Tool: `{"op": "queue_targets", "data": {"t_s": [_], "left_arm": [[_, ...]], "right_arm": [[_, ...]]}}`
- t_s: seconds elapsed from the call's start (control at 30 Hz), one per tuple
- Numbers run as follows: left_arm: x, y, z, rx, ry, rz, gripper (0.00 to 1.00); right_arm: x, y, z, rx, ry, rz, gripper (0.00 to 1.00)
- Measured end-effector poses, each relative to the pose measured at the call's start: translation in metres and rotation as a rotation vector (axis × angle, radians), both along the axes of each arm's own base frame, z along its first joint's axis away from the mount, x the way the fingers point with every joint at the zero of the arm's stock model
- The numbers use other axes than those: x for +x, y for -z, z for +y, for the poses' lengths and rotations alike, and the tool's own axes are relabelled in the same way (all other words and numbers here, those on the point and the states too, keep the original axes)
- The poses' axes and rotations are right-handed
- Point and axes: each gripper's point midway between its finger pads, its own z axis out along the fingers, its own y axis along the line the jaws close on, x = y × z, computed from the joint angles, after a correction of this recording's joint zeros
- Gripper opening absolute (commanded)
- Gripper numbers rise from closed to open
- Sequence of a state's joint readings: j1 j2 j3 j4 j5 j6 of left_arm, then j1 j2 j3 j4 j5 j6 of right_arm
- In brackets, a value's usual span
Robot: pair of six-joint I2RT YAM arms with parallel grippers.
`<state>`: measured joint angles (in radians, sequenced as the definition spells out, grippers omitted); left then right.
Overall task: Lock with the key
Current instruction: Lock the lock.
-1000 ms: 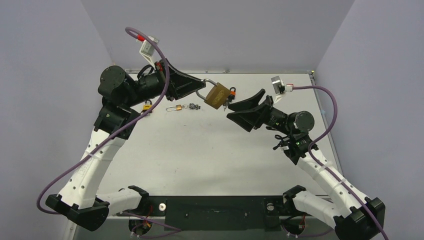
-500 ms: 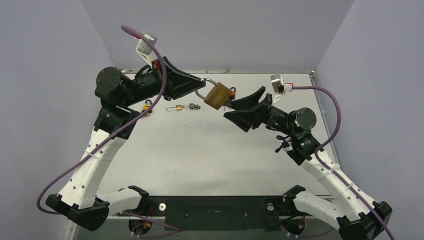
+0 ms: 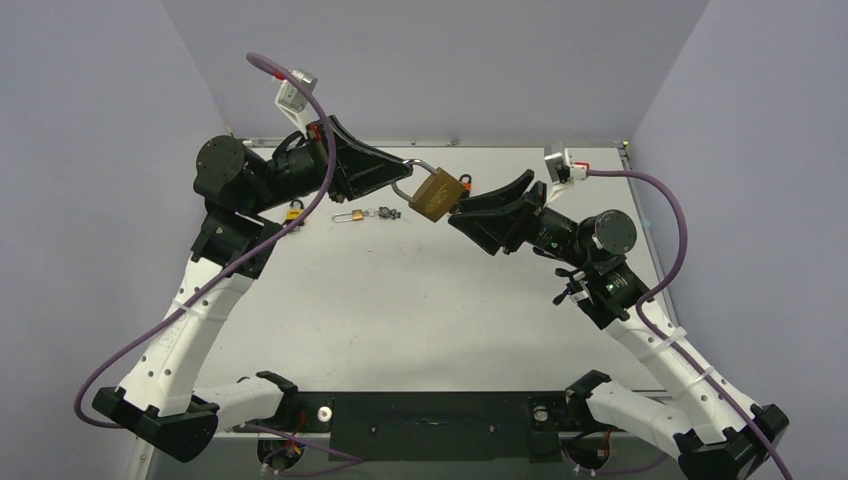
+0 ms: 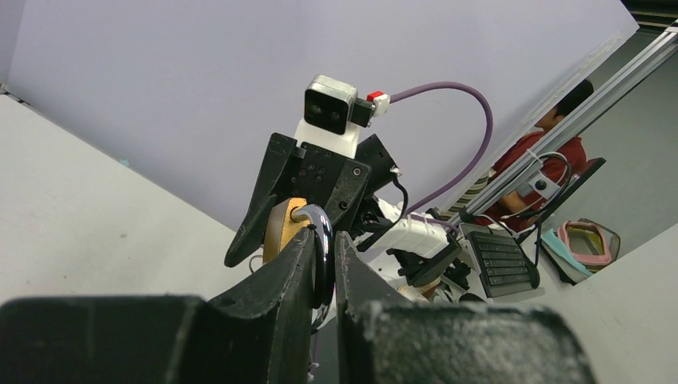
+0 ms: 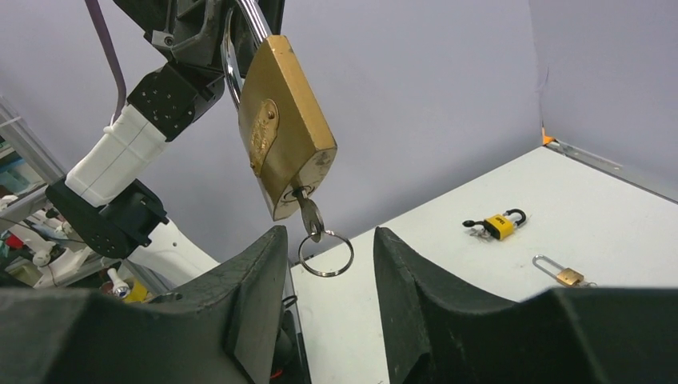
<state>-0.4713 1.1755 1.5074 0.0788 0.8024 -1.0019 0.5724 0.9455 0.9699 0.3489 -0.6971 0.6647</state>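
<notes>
A large brass padlock hangs in the air over the far middle of the table. My left gripper is shut on its steel shackle, and the brass body shows just beyond the fingers. In the right wrist view the padlock hangs tilted, with the key in its bottom keyhole and a wire ring dangling from it. My right gripper is open with a finger on each side of the key ring, touching neither. From above, the right gripper sits just under the padlock's lower end.
On the table behind lie a small yellow padlock, a small brass padlock with a long shackle and a little bunch of keys. Grey walls close the table at the back and on both sides.
My right gripper has risen slightly under the padlock's lower end, and its jaws have narrowed around the hanging key ring. The left arm has held the padlock almost still.
</notes>
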Motion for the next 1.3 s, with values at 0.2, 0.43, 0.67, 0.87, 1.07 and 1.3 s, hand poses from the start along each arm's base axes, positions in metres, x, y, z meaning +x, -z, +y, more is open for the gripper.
{"op": "queue_targets", "data": {"t_s": [0.2, 0.43, 0.67, 0.87, 1.07, 1.3], "left_arm": [[0.001, 0.004, -0.001, 0.002, 0.007, 0.011, 0.0], [0.0, 0.006, -0.002, 0.004, 0.016, 0.015, 0.0], [0.005, 0.007, 0.0, 0.006, 0.002, 0.014, 0.0], [0.009, 0.01, 0.002, 0.014, 0.001, 0.021, 0.0], [0.018, 0.005, 0.01, -0.002, -0.028, 0.011, 0.0], [0.027, 0.011, 0.011, 0.004, -0.076, 0.001, 0.0]], "right_arm": [[-0.004, -0.003, 0.003, -0.006, -0.01, -0.008, 0.25], [-0.003, -0.002, 0.004, -0.021, -0.003, -0.012, 0.0], [-0.007, -0.001, 0.004, -0.026, -0.017, -0.018, 0.0], [-0.012, 0.009, -0.001, -0.03, -0.017, -0.021, 0.0], [-0.009, 0.045, -0.005, -0.081, -0.007, 0.047, 0.0], [0.006, 0.095, -0.014, -0.176, 0.085, 0.181, 0.0]]}}
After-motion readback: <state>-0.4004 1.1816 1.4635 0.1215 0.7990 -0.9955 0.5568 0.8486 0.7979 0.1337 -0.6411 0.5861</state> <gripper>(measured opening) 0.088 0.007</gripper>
